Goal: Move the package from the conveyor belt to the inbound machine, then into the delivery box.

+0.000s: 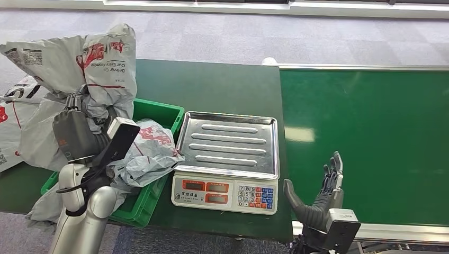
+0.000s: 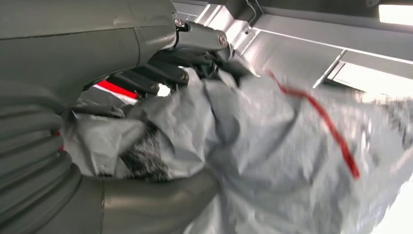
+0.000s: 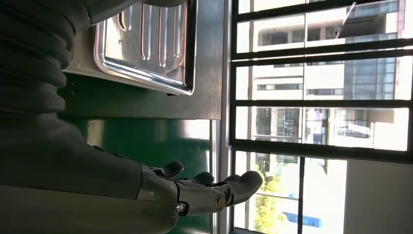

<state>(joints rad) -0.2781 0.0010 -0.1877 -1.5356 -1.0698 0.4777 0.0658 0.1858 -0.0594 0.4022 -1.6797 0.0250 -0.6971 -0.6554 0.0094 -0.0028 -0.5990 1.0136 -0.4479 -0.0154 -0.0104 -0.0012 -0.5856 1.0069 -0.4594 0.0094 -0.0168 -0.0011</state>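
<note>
Left hand (image 1: 79, 114) raised above the green plastic crate (image 1: 159, 114), grasping a crumpled grey plastic mailer package with red print (image 1: 103, 61) and holding it up in the air over the crate's far-left part. In the left wrist view, dark fingers (image 2: 165, 73) and the thick grey thumb (image 2: 160, 195) pressed into the grey package film (image 2: 272, 146) from both sides, a red stripe running across it.

Second grey mailer bag with red print (image 1: 151, 151) lying inside the green crate, bulging over its near rim. More grey bags (image 1: 13, 121) heaped on the dark green tabletop (image 1: 212, 84) to the left of the crate.

Electronic weighing scale with a ribbed steel tray and keypad front (image 1: 227, 159) standing just beside the crate on its right, tray bare.

Green conveyor belt (image 1: 370, 132) stretching to the right of the scale. Right hand (image 1: 320, 196) hovering low at the belt's near edge, palm up, fingers spread apart and released, grasping nothing; in the right wrist view, fingers (image 3: 209, 187) extended flat beside the steel tray (image 3: 146, 44).
</note>
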